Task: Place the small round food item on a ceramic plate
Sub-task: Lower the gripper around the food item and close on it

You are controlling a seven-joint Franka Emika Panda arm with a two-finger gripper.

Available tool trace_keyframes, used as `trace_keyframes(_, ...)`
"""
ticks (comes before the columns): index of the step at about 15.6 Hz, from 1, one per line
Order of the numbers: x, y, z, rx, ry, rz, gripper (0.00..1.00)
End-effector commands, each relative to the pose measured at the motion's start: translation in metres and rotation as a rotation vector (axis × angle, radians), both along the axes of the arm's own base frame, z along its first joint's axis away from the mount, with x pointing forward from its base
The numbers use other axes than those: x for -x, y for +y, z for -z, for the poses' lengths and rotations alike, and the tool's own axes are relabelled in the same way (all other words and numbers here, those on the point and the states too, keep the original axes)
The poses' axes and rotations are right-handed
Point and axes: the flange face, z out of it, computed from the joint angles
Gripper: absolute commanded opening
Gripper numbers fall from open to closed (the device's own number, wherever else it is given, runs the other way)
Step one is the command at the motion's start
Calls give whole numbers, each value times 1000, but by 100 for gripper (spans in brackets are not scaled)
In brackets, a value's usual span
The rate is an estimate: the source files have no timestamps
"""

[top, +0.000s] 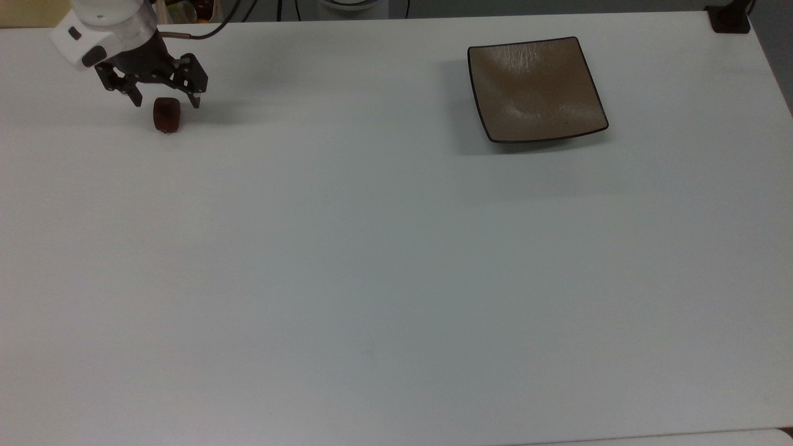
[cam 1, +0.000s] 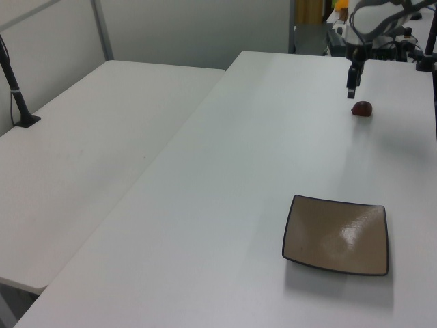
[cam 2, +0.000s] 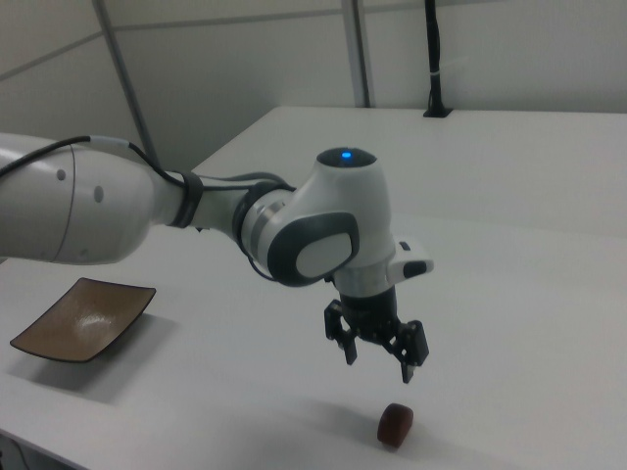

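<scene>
A: Where does the small round food item (top: 166, 115) lie?

B: On the white worktop (top: 372, 260), near its far edge toward the top view's left corner. The square ceramic plate (top: 536, 88) sits well apart from it, along the same far edge toward the top view's right, and it is bare.

A: And the claw (top: 166, 100)?

B: It hangs above the lump with its two fingers spread wide, much wider than the lump, and it holds nothing. In the right view the claw (cam 2: 380, 364) is clearly off the surface, with the lump (cam 2: 396, 425) lying free below the fingertips and slightly toward the right view's right. No contact that I can see.

A: So the step in hand is the approach to grasp?

B: I judge so. To do it well, the claw should centre itself over the lump first, since it looks a little off line in the right view. Then it should come straight down until the fingertips bracket the lump's middle, just short of the worktop.

A: Any risk?

B: The lump is smooth and rounded. If one finger arrives first, it may roll or skid aside. An even closing across the narrower side should hold it best, with gentle pressure, as food may squash.
</scene>
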Motion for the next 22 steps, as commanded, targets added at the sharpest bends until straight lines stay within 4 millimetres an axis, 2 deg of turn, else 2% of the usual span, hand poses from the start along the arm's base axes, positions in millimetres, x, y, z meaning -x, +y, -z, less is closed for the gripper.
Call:
trace_keyframes(1,9,-1,25,46,23,-54,100)
trace_keyframes(4,14,-6,34,63,47,-65,100)
trace_keyframes(10,25,-12,79,98,-1,-67,100)
trace_keyframes(12,28,-21,83,101,0,-52,100)
trace_keyframes(19,30,-21,85,98,9,-50,99)
trace_keyframes(20,30,-22,84,98,9,-48,96)
trace_keyframes(22,31,-22,84,95,13,-45,82)
